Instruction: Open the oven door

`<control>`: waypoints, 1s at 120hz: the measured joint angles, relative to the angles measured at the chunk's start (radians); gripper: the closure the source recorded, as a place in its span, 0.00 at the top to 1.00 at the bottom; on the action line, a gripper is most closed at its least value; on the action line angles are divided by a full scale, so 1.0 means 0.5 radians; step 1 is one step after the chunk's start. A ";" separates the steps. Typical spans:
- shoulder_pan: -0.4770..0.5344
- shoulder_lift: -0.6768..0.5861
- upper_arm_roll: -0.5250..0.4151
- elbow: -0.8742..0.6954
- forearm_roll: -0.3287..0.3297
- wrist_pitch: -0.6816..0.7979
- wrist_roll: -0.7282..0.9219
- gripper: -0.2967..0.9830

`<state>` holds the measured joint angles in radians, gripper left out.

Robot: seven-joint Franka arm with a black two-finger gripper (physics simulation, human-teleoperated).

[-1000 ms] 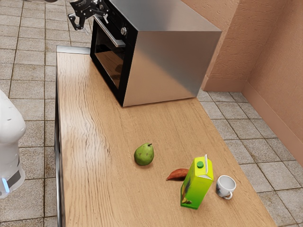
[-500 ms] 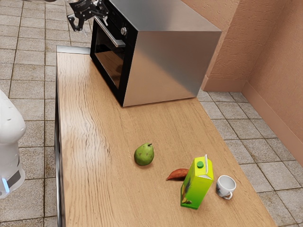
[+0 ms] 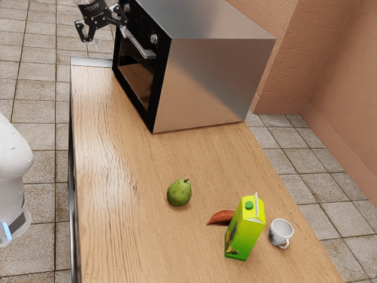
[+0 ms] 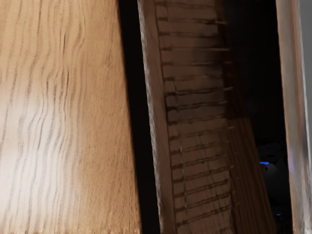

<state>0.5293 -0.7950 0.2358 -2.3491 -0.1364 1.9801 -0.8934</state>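
Gripper (image 3: pixel 103 29): hanging open near the oven handle (image 3: pixel 140 45); I can't tell if they are touching.
Oven door (image 3: pixel 136 73): sitting shut on the oven's front.
Green pear (image 3: pixel 179 193): resting on the worktop (image 3: pixel 106 177), well away from the door.
Reddish thing (image 3: pixel 220 217): lying partly behind the carton.
Carton (image 3: pixel 246 227): standing tall.
Cup (image 3: pixel 281 232): sitting just beside the carton.

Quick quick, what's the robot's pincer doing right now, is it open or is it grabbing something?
Pincer: open, its two fingers spread apart, gripping nothing.
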 joint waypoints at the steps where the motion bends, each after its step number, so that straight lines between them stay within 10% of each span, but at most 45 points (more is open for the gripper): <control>1: 0.000 0.000 -0.007 0.000 0.000 -0.004 0.001 0.77; 120: -0.199 -0.040 -0.128 0.114 0.003 -0.183 -0.336 0.77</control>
<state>0.4296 -0.8151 0.1718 -2.2922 -0.1349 1.8884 -1.0614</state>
